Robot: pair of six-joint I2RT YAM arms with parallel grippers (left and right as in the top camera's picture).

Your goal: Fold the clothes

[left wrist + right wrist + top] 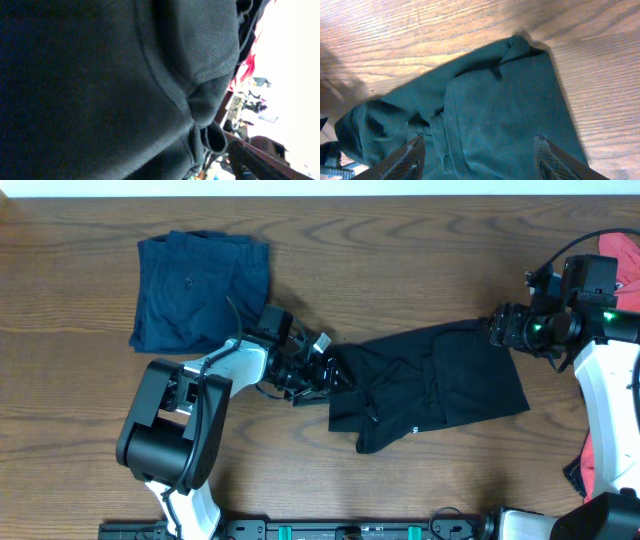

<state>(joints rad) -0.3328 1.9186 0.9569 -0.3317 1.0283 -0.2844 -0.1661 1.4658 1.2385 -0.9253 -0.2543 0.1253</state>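
Clothes lie spread over the wooden table point(400, 250): a long black garment point(430, 385) sits rumpled right of the middle, running from low at the left to higher at the right, with a small white mark point(413, 431) near its lower edge. Navy-blue shorts point(200, 290) rest folded flat near the far left corner, well apart from the black piece. Coral-red pieces point(615, 250) show at the right edge, partly hidden behind the right arm. The left gripper point(325, 370) is at the bunched left end of the black garment. Its wrist camera is filled with dark knit cloth point(125, 85) pressed close, with seams and a fold in view. Whether its jaws are gripping that cloth or merely standing against it I cannot tell. The right gripper point(497, 328) is at the garment's upper right corner. From its wrist camera its two fingers point(412, 155) stand wide apart over the fabric point(500, 115), with nothing pinched between them, and a folded corner of the cloth points toward bare wood beyond.
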